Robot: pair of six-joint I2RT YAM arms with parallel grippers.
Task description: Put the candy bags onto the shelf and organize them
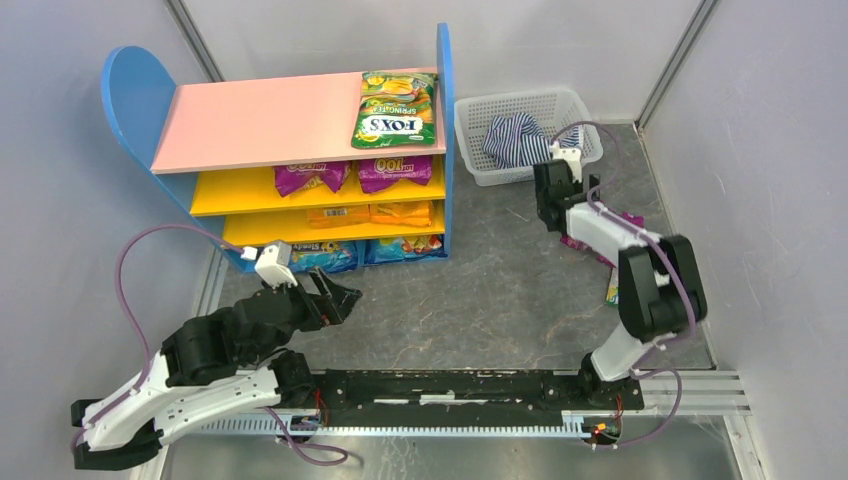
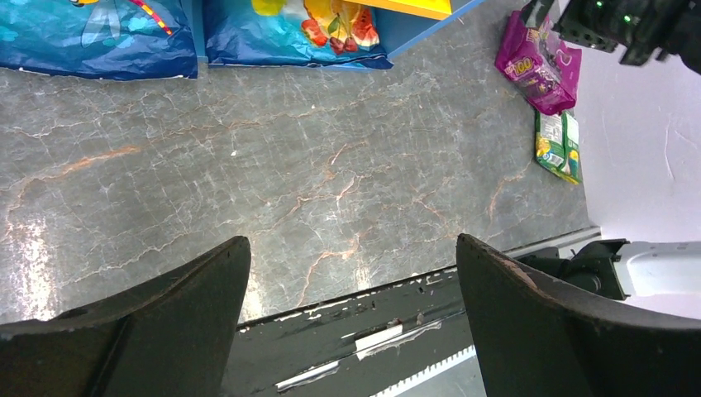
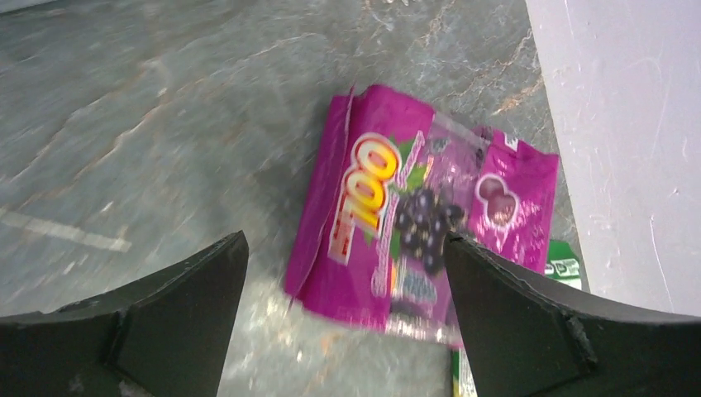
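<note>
Your right end effector [image 3: 345, 244] hangs spread wide over the purple grape candy bag [image 3: 397, 207] lying mid-frame on the bench [image 3: 124, 124]. Your left end effector [image 2: 354, 248] is likewise released, low in its frame.

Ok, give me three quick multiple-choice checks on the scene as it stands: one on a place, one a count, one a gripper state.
1. The green bag on the shelf lies on: A the pink top board; B the bottom board; C the basket.
2. Purple bags on the upper yellow board: A one; B two; C four.
3. The right gripper is: A shut on a bag; B open over the basket; C open above the loose purple bag.

1 A: it sits at the right end of the pink board.
2 B: two lie side by side there.
3 C: the fingers stand apart, with the bag flat on the table beneath.
</note>
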